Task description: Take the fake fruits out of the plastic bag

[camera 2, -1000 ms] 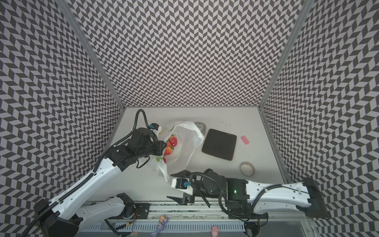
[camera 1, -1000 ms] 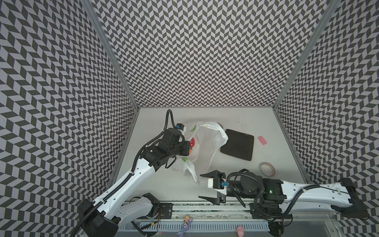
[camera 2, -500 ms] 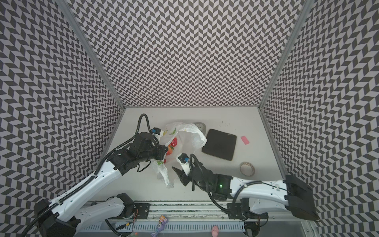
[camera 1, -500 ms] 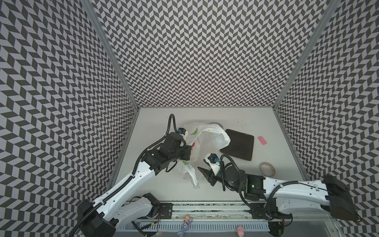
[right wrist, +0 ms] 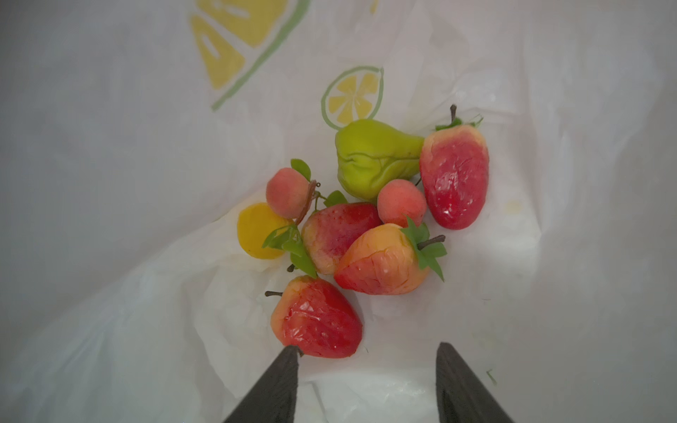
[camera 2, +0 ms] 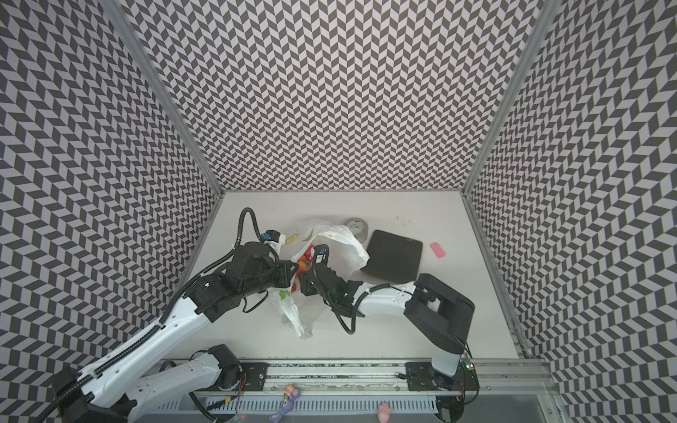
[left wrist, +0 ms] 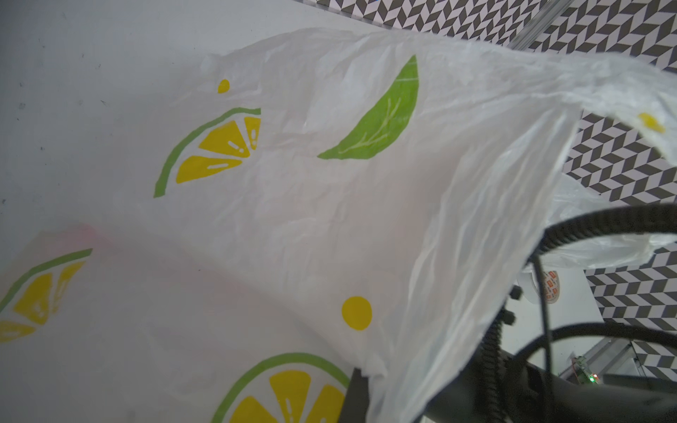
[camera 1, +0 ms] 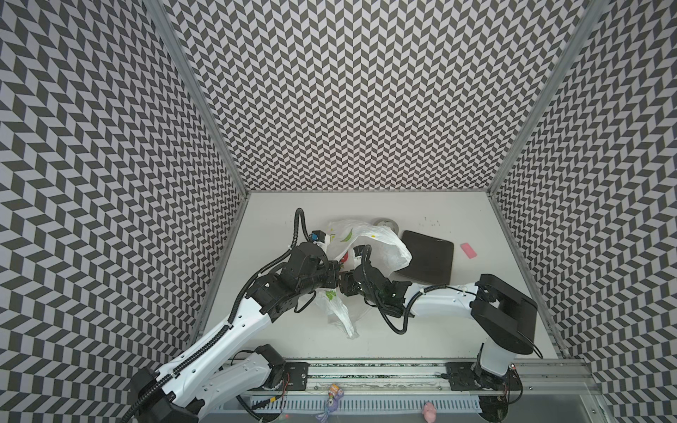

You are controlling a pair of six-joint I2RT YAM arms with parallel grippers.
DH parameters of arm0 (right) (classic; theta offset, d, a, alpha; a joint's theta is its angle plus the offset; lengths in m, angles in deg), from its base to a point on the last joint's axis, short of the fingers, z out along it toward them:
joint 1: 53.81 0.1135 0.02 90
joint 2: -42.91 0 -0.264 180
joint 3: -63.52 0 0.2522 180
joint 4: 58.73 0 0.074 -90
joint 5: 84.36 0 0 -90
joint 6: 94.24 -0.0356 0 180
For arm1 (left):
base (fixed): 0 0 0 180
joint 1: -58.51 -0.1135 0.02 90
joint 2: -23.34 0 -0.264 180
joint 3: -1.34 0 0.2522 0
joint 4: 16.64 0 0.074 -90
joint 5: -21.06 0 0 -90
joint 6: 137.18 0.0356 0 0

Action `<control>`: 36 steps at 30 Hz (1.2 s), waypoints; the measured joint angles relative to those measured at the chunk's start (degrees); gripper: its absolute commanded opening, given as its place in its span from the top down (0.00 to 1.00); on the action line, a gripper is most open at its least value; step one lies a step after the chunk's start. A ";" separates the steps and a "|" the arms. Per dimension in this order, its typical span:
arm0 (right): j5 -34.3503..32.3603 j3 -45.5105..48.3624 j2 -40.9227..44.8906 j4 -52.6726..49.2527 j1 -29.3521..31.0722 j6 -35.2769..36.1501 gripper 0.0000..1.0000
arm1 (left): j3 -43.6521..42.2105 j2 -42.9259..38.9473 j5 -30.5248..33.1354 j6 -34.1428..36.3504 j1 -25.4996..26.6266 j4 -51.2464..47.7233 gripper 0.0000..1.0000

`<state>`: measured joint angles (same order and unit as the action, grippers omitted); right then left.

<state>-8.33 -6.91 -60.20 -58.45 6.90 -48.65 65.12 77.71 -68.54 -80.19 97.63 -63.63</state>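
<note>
The left arm [camera 1: 241, 329] and right arm [camera 1: 443, 302] have white links and black joints. Ribbed black conduit [camera 1: 210, 342] lines the left. The right hand's [right wrist: 366, 351] fingers [right wrist: 271, 388] are dark wedges.

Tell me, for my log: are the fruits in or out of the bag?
In. The right wrist view shows the fruits heaped on the bag's inner film, the open right claw beside a strawberry.

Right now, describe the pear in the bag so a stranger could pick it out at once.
Find the white lemon-print plastic bag in the middle of the table. Inside lies a heap of fake fruits. The pear sits at the heap's edge against a strawberry: the only green fruit among reds, pinks and yellow.
</note>
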 measured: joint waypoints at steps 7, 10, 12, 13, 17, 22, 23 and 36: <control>5.18 -7.96 -8.13 -2.49 -2.10 -13.27 0.29 | -0.28 -0.79 0.15 -1.07 0.44 0.26 1.00; 6.73 -10.14 -10.10 -3.28 -3.17 -17.03 0.27 | -0.63 -1.03 0.15 -1.29 0.72 0.28 1.00; 7.34 -11.30 -10.99 -4.02 -3.69 -19.06 0.27 | -0.66 -1.18 0.20 -1.42 0.98 0.26 1.00; 7.43 -11.96 -11.39 -4.52 -3.96 -19.76 0.27 | -0.66 -1.27 0.22 -1.44 1.03 0.26 1.00; 7.58 -16.48 -14.34 -7.56 -4.72 -22.49 0.27 | -0.66 -1.55 0.42 -1.62 1.27 0.31 1.00; 6.80 -22.60 -18.05 -13.49 -4.96 -24.22 0.28 | -0.68 -1.55 0.94 -1.66 1.42 0.35 1.00; 6.47 -23.65 -18.75 -14.69 -4.98 -24.33 0.28 | -0.68 -1.55 1.03 -1.66 1.42 0.46 1.00; 5.44 -27.41 -21.14 -19.85 -4.96 -23.39 0.63 | -0.59 -0.90 2.19 -1.53 1.68 0.83 1.00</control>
<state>-2.89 -34.32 -81.33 -78.30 1.93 -72.03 64.53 76.81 -66.35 -81.72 99.31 -62.80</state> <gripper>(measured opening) 0.453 0.047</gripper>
